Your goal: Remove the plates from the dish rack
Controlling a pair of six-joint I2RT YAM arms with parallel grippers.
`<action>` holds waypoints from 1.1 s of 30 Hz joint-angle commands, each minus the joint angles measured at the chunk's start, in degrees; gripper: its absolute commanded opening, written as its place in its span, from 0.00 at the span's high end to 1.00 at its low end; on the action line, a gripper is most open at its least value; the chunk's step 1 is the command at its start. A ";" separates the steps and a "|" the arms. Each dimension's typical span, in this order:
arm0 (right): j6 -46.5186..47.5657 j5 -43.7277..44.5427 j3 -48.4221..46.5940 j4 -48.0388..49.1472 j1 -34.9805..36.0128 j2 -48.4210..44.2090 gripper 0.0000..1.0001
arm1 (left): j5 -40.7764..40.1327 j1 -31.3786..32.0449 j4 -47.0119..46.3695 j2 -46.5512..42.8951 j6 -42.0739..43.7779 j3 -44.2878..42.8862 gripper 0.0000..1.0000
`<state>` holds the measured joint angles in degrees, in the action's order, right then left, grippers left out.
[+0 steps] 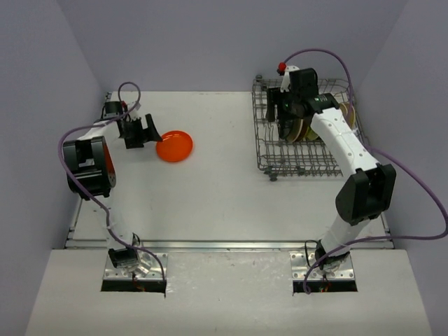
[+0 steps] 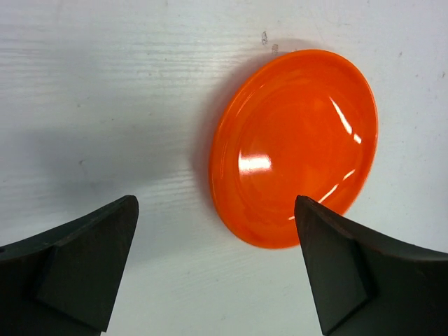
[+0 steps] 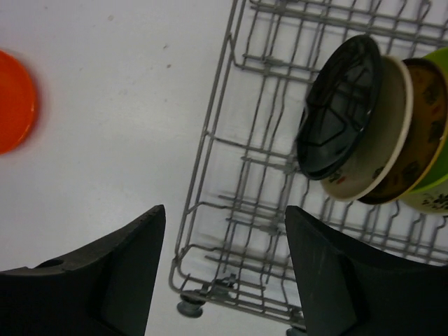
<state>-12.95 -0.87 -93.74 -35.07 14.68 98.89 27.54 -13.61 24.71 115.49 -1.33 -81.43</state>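
An orange-red plate point(image 1: 174, 146) lies flat on the white table; it also shows in the left wrist view point(image 2: 294, 147) and at the left edge of the right wrist view point(image 3: 14, 101). My left gripper point(image 1: 148, 131) is open and empty just left of it point(image 2: 217, 269). The grey wire dish rack point(image 1: 301, 164) stands at the right. Upright in it are a black plate point(image 3: 339, 108), a beige plate point(image 3: 374, 150), a brown patterned plate point(image 3: 420, 133) and a lime green plate point(image 3: 437, 185). My right gripper point(image 1: 285, 110) is open and empty above the rack point(image 3: 225, 262).
Grey walls enclose the table on three sides. The rack's near left corner stands on small feet point(image 3: 189, 306). A purple cable point(image 1: 329, 56) loops over the rack's far side. A metal strip point(image 1: 231, 245) runs along the table's near edge.
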 commanded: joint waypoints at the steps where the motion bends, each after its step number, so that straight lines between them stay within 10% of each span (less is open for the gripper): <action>1: 6.53 13.20 -6.01 -2.33 -0.30 5.27 0.38 | -5.41 -0.49 -3.31 -10.72 3.59 1.16 0.07; 33: 2.84 29.87 -19.20 -0.10 -2.57 24.42 0.54 | -8.49 0.42 -5.55 -31.64 6.85 9.67 0.00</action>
<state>-7.17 26.42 -110.21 -36.85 12.70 121.83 18.87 -13.47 20.95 85.08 5.75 -70.22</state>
